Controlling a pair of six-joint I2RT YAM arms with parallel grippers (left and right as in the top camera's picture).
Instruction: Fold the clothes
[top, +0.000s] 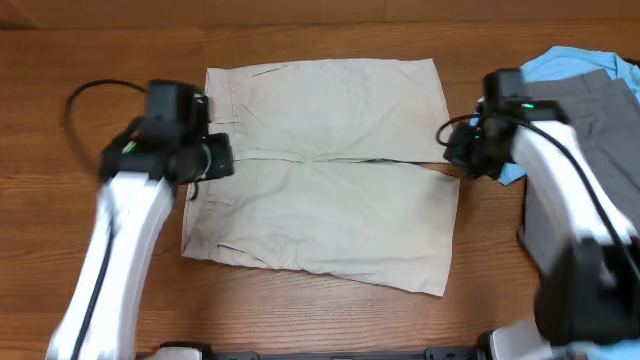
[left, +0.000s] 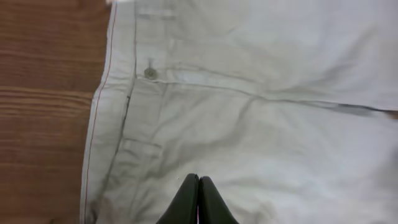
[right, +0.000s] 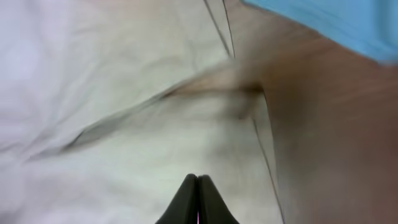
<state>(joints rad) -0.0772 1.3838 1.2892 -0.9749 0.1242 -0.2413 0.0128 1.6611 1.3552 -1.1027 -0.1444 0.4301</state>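
Observation:
The pale beige shorts (top: 325, 170) lie flat and spread on the wooden table, waistband to the left, leg hems to the right. My left gripper (top: 218, 160) hovers over the waistband edge; its wrist view shows the fingers (left: 199, 178) shut and empty above the cloth (left: 261, 130), near the waist button (left: 150, 73). My right gripper (top: 455, 150) is at the leg hems by the gap between the two legs; its fingers (right: 198, 178) are shut and empty over the fabric (right: 124, 155).
Grey trousers (top: 585, 130) lie on a light blue shirt (top: 565, 62) at the right edge, close behind my right arm; the blue shirt also shows in the right wrist view (right: 336, 25). Bare wood table (top: 60, 150) surrounds the shorts.

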